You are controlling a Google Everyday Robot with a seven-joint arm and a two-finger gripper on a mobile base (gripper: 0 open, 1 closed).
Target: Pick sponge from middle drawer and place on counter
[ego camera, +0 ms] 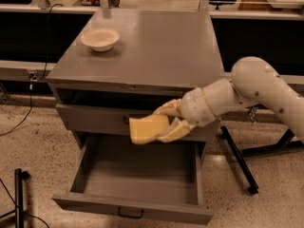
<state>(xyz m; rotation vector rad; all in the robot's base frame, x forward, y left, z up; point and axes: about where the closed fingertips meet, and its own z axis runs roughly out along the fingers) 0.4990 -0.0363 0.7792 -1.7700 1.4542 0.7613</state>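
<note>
End effector (164, 123) clamps the sponge (146, 129) above the open drawer (142, 171); a bowl (100, 38) sits on the worktop (161, 49).

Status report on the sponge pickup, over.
Claw shut on sponge, held above the open drawer. Sponge not yet on counter. Bowl at counter's back left.

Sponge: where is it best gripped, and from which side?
By its right-hand end as seen, across its thickness, coming from the right: the sponge is a flat slab, thin enough for a pinch. The gripper holds it so, above the open middle drawer.
</note>
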